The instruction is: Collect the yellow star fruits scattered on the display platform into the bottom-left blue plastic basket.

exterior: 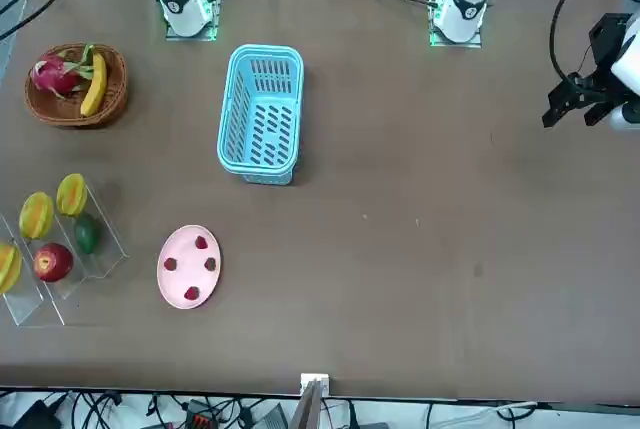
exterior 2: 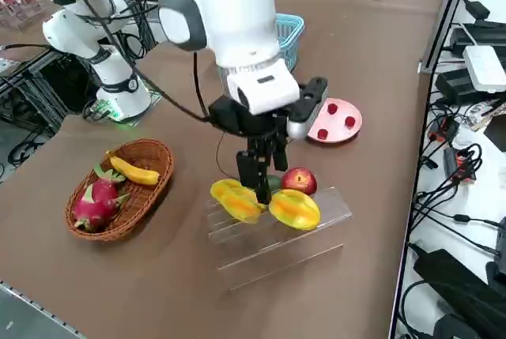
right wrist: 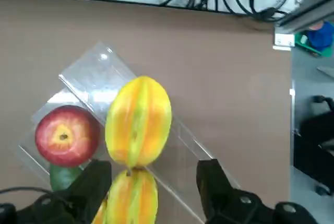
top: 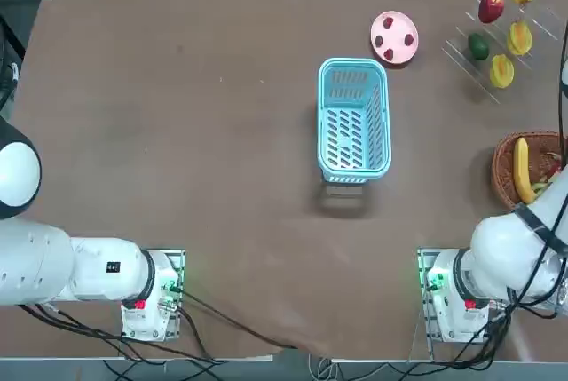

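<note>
Right gripper (right wrist: 151, 192) hangs over the display platform (exterior 2: 316, 224), fingers spread wide astride a yellow star fruit (right wrist: 130, 198), lined up to pinch it

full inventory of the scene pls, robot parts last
star fruits: 3, yellow-orange, on the display platform
display platform: 1, clear acrylic
apple: 1, red, on the platform
green fruit: 1, on the platform
blue plastic basket: 1, light blue, mid-table, empty
pink plate: 1, with four small red pieces
wicker basket: 1, brown, holding a banana and a pink dragon fruit
right gripper: open, above the platform, fingers either side of one star fruit
</note>
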`<state>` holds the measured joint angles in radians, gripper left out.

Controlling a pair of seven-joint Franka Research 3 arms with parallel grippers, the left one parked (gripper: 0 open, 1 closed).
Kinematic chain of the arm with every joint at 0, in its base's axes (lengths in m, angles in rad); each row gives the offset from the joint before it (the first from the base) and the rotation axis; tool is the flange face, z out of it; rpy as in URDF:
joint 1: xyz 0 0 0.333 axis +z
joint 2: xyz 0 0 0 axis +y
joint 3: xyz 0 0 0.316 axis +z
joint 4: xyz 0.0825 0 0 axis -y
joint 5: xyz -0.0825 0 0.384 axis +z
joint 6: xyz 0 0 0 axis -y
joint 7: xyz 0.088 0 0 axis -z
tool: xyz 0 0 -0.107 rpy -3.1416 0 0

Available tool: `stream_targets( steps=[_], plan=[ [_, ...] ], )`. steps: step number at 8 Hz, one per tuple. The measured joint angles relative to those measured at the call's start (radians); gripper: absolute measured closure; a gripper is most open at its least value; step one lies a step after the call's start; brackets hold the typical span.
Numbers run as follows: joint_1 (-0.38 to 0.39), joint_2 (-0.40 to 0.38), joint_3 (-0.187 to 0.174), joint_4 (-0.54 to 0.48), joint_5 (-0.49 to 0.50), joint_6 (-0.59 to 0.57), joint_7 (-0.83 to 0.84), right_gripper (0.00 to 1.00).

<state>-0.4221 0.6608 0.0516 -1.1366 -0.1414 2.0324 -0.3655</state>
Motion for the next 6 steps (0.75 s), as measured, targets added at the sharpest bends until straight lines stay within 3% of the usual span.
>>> stream_targets(
  steps=[3, 6],
  plan=[
    [-0.033, 0.038, 0.001, 0.024, 0.132, 0.011, -0.05, 0.01],
    [-0.037, 0.064, 0.003, 0.026, 0.186, 0.018, -0.052, 0.01]
  ],
)
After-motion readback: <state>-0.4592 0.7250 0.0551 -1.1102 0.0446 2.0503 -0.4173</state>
